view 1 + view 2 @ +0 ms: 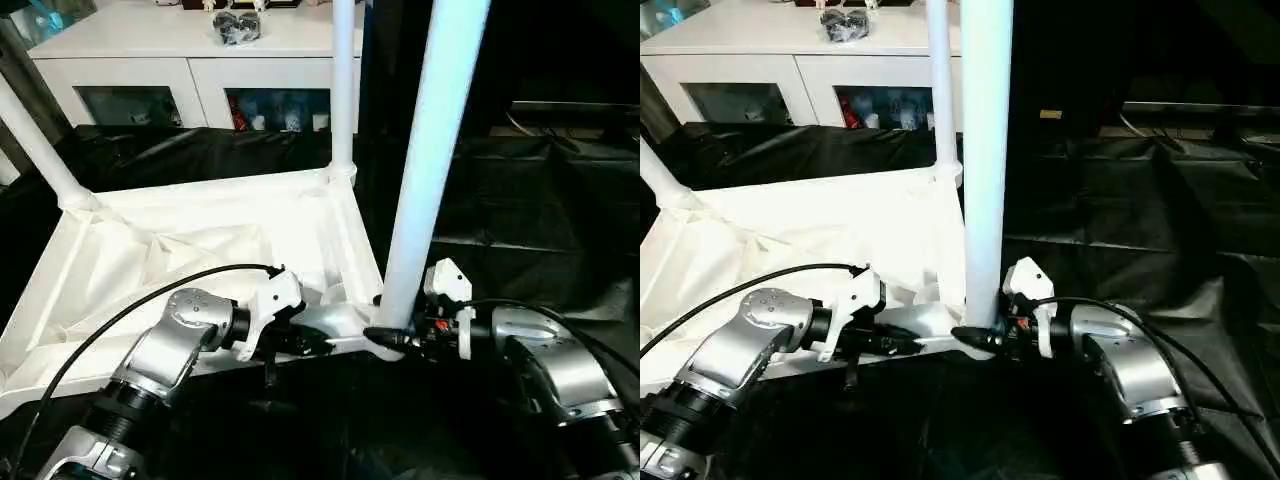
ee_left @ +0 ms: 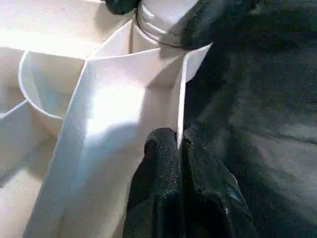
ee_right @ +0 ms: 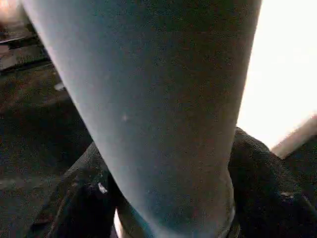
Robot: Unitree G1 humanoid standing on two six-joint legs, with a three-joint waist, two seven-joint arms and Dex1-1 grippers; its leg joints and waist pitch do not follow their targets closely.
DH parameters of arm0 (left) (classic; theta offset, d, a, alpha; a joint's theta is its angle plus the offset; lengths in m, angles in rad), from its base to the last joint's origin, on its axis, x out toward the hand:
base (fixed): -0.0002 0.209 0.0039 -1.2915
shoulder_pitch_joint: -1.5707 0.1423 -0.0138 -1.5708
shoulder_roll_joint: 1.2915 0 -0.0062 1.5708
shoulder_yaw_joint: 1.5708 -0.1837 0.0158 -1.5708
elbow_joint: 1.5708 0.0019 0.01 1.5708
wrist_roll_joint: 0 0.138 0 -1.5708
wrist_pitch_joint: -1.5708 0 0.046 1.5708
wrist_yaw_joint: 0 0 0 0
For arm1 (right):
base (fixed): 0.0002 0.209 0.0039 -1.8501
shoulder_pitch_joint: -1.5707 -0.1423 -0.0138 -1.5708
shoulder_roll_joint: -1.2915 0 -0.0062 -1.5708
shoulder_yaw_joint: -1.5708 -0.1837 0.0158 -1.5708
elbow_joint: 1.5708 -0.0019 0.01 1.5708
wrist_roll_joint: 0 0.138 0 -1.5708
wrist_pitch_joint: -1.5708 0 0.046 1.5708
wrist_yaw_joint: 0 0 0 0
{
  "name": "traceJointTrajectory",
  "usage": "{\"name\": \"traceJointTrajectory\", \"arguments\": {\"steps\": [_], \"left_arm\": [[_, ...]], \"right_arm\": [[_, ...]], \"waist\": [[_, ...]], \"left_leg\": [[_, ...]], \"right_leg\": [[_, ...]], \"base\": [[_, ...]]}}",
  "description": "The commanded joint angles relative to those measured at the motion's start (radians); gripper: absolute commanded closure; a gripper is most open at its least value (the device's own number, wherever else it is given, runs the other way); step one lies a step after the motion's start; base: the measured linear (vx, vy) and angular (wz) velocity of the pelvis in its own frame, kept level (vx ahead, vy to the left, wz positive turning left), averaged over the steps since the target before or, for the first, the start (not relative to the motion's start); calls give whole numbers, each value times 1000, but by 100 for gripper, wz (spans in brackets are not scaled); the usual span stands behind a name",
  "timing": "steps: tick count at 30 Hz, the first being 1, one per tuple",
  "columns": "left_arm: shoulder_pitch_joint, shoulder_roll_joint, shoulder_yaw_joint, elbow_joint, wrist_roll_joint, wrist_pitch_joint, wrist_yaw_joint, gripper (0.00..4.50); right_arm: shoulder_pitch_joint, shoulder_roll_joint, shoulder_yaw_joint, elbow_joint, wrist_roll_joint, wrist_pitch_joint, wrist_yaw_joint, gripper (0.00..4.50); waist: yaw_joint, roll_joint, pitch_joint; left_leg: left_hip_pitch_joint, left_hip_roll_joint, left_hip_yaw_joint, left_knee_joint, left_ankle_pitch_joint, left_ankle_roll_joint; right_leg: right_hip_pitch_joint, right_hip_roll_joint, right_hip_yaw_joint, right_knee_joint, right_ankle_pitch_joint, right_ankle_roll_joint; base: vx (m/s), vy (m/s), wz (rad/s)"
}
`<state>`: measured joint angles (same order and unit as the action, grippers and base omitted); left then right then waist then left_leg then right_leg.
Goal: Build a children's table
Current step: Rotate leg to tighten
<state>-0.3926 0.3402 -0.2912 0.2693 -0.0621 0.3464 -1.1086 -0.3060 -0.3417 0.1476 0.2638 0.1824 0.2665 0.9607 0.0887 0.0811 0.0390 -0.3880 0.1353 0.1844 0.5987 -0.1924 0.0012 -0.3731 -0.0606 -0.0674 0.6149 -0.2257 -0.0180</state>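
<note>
Here, in the left eye view, the upturned white tabletop (image 1: 190, 250) lies ribbed side up on black sheeting (image 1: 540, 220), a white cabinet (image 1: 190, 70) behind it. Two legs already stand in the far corner sockets: one (image 1: 342, 90) upright, another (image 1: 35, 145) leaning out to the left. A third leg (image 1: 432, 160) rises from the near right corner socket (image 1: 385, 335), where the right gripper (image 1: 395, 338) wraps its base and the left gripper (image 1: 310, 343) pinches the tabletop's near rim.

The right eye view repeats the scene, with the near leg reading almost vertical.

The left wrist view has the left gripper's fingers (image 2: 158, 198) clenched on the thin edge wall, the leg's ringed base seated in the socket just beyond, between the other arm's black fingers.

In the right wrist view, the leg runs between the right gripper's fingers (image 3: 74, 203), which sit on either side of its base in a grasp.

The step in hand looks to be seating this third leg. Done well, the left grip pins the rim while the right drives the leg straight along the socket's axis, without tilting it.
</note>
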Motion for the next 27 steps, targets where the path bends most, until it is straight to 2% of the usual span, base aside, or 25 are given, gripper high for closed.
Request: {"name": "traceJointTrajectory", "arguments": {"steps": [1,2,3,4,6,7,10,12,13,14,16,19,23,25,27], "left_arm": [[-41,-62,14,1,-12,4,81,450],[-51,-90,14,15,-1,12,120,450],[-63,-125,11,31,10,25,165,450],[-69,-146,8,37,15,32,188,450],[-76,-175,5,46,21,40,223,450],[-78,-182,4,49,22,42,230,450],[-98,-242,0,71,32,49,299,450],[-102,-257,-3,72,36,47,308,450],[-103,-259,-4,71,36,45,305,450],[-103,-260,-3,71,37,43,303,450],[-93,-238,-10,55,34,33,273,450],[-81,-216,-16,39,27,27,240,450],[-60,-177,-26,16,23,16,186,450],[-50,-151,-24,4,16,2,153,450],[-43,-131,-23,-8,5,-5,120,450]], "right_arm": [[-10,51,45,69,-49,11,-95,189],[-25,80,32,107,-63,8,-160,189],[-42,118,13,150,-73,16,-240,189],[-52,142,2,173,-77,20,-289,189],[-66,175,-15,206,-82,26,-360,189],[-70,183,-19,214,-83,28,-376,189],[-100,245,-29,278,-117,37,-511,189],[-107,261,-20,295,-123,2,-502,189],[-109,267,-23,298,-120,-6,-500,189],[-110,271,-27,300,-117,-10,-500,154],[-111,259,-22,284,-106,-10,-468,119],[-107,241,0,261,-114,-28,-424,98],[-93,200,30,219,-111,-80,-322,98],[-72,156,66,180,-115,-133,-230,98],[-54,123,84,147,-104,-152,-159,98]], "waist": [[-1,-16,-48],[-6,-16,-46],[-12,-15,-43],[-11,-13,-44],[-12,-15,-47],[-16,-13,-43],[-22,-11,-46],[-24,-12,-46],[-24,-13,-47],[-25,-13,-47],[-25,-10,-48],[-25,-8,-48],[-23,-8,-53],[-21,-10,-55],[-21,-12,-55]], "left_leg": [[18,107,-51,-76,-182,61],[18,106,-51,-79,-204,45],[25,106,-52,-82,-241,21],[29,107,-53,-82,-251,13],[27,107,-54,-82,-242,10],[26,107,-52,-85,-240,12],[28,105,-55,-86,-252,1],[25,106,-55,-85,-255,4],[23,105,-53,-84,-248,14],[22,104,-53,-84,-241,19],[22,105,-53,-84,-231,32],[21,107,-54,-85,-234,33],[18,109,-54,-82,-197,53],[14,108,-52,-75,-152,82],[13,107,-50,-74,-147,103]], "right_leg": [[31,-118,60,-78,-130,-244],[32,-118,61,-83,-177,-235],[27,-117,64,-89,-233,-223],[27,-118,65,-90,-246,-219],[31,-119,66,-89,-235,-209],[26,-116,67,-90,-223,-209],[28,-117,66,-90,-229,-207],[31,-121,67,-90,-222,-204],[31,-121,68,-91,-209,-202],[33,-120,67,-89,-201,-202],[32,-119,66,-89,-186,-200],[32,-119,66,-89,-192,-199],[35,-119,64,-80,-107,-213],[39,-118,62,-73,-28,-224],[39,-118,62,-72,-14,-232]], "base": [[0,0,0],[0,0,0],[0,0,0],[0,0,0],[0,0,0],[0,0,0],[0,0,0],[0,0,0],[0,0,0],[0,0,0],[0,0,0],[0,0,0],[0,0,0],[0,0,0],[0,0,0]]}}
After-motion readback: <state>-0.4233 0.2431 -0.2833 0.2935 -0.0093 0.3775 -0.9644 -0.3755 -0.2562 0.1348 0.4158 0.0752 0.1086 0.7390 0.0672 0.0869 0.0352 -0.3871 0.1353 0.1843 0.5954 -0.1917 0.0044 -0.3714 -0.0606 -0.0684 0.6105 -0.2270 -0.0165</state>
